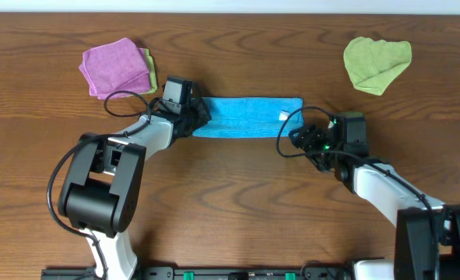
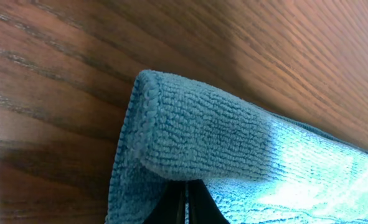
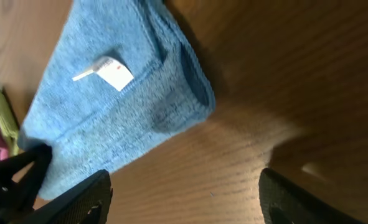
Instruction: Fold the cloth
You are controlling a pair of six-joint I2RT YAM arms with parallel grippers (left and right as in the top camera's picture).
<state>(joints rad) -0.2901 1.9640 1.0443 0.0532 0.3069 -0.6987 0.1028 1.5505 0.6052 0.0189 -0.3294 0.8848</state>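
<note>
Cloth (image 1: 249, 117) stretches left-right, left claw (image 1: 198, 117) clenched on its left end, right claw (image 1: 298, 140) released beside the right end.

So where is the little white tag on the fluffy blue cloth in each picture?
Overhead: the small white tag sits near the right end of the sky-blue terry cloth, around the middle of the picture.
Left wrist: not in it; only the cloth's other end shows.
Right wrist: upper left, lying on top of the cloth.
Shared landmark: the cloth itself, on the brown wooden table, shows in all three.
</note>
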